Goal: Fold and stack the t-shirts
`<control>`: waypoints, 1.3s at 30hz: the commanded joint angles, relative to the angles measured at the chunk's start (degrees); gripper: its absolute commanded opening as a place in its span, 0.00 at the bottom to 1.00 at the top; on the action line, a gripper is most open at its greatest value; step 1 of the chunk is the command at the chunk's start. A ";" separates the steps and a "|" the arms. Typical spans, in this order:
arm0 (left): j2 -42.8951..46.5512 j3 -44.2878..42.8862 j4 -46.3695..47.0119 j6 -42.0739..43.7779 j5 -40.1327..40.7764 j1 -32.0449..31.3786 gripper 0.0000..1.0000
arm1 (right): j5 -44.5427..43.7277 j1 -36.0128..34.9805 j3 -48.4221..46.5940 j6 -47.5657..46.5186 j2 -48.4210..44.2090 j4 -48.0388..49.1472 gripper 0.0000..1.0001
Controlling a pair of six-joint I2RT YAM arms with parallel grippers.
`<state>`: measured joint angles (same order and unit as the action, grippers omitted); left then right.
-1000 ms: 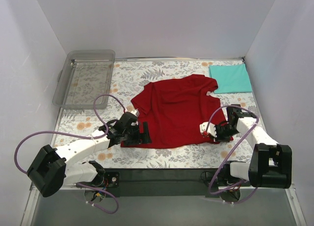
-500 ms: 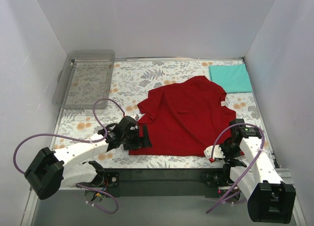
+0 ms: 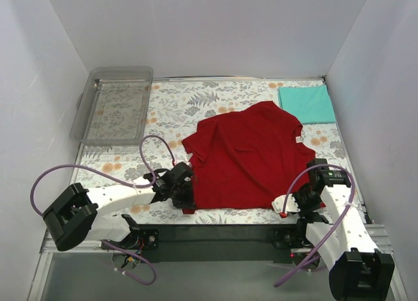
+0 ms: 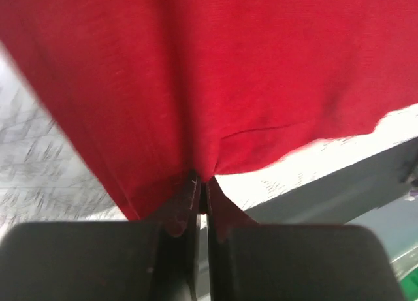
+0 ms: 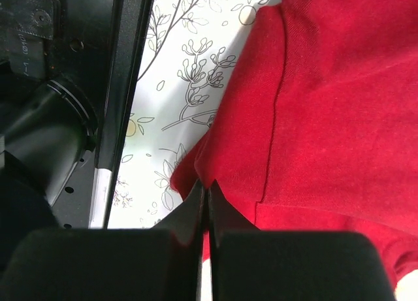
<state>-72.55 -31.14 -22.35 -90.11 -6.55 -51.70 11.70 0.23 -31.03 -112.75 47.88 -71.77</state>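
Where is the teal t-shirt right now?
In the top view, the teal t-shirt lies flat at the far right corner of the table, just beyond the red t-shirt.

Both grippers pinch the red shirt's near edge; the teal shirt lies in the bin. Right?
No: the top view shows the teal shirt on the table at far right, outside the bin. The left gripper and right gripper do pinch the red shirt.

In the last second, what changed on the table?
The left hand closed on the near left hem of the red shirt; the right hand, gripping its near right corner, dragged it rightward and nearer. The teal shirt and clear bin stayed put.
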 commanded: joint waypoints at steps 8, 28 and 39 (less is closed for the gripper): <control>23.59 0.73 -25.02 -10.44 -2.08 -1.30 0.08 | 3.23 -0.14 -4.92 -2.23 -3.50 -3.38 0.20; -13.38 -27.82 3.63 25.31 0.66 30.34 0.63 | 26.63 0.74 -44.00 83.12 43.84 44.07 0.60; -32.73 -41.88 -0.93 33.49 4.26 30.96 0.57 | 26.53 1.00 -52.29 86.73 55.39 46.28 0.59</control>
<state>-104.40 -68.71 -22.22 -61.06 -3.55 -20.80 37.28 1.04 -79.92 -28.88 103.53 -28.32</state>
